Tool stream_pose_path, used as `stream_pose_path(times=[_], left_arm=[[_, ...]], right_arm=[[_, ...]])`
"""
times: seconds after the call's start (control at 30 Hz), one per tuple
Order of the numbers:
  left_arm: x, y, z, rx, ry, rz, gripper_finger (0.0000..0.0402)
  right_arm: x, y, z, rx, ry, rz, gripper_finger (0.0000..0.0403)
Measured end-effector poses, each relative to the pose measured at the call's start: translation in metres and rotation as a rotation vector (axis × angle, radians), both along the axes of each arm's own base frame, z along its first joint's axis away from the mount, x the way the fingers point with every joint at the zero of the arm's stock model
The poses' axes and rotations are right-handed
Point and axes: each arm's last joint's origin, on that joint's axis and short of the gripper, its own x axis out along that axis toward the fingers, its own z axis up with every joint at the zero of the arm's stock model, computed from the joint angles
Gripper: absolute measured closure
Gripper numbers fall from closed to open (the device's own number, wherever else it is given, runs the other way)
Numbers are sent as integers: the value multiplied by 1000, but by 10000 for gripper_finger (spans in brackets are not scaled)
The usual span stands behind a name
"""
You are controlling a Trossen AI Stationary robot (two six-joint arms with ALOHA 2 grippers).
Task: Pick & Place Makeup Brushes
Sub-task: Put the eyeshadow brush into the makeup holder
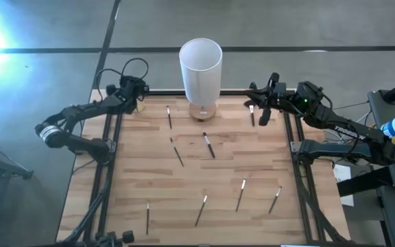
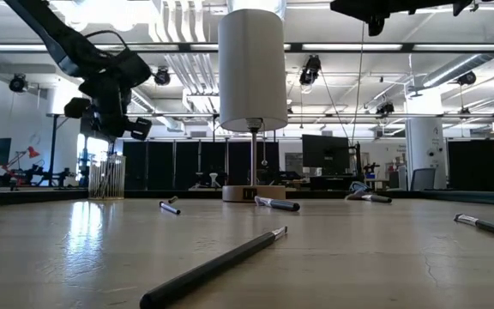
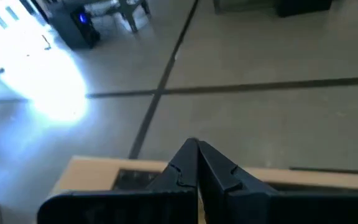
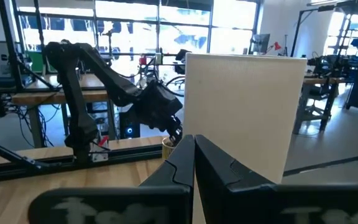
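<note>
Several makeup brushes lie flat on the wooden table, among them one [image 1: 208, 145] near the middle, one [image 1: 169, 116] left of the lamp-like stand and one [image 1: 252, 116] at the far right. My left gripper [image 1: 137, 95] is shut and empty. It hovers at the table's far left corner, above a small yellowish clear cup [image 4: 168, 147]. My right gripper [image 1: 256, 104] is shut and empty. It hovers above the far right edge, near the far-right brush. In the low view a long dark brush [image 2: 217, 266] lies closest to the camera.
A tall white cylinder [image 1: 201, 65] stands on a thin post with a small wooden base [image 1: 202, 112] at the far middle of the table. Dark rails [image 1: 108, 158] run along the left and right edges. Brushes are scattered over the near half [image 1: 241, 195].
</note>
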Motion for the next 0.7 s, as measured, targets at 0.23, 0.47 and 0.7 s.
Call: stream_pose_path(times=[0.23,0.47,0.7], left_arm=[[-1,-4,0,-98,-75,-13,369],[-1,-12,41,-144,-133,-102,354],[8,-44,75,-118,-342,-499,393]], right_arm=[[0,0,-1,11,4,3,394],[0,0,-5,78,37,4,394],[-2,2,-13,247,122,-22,394]])
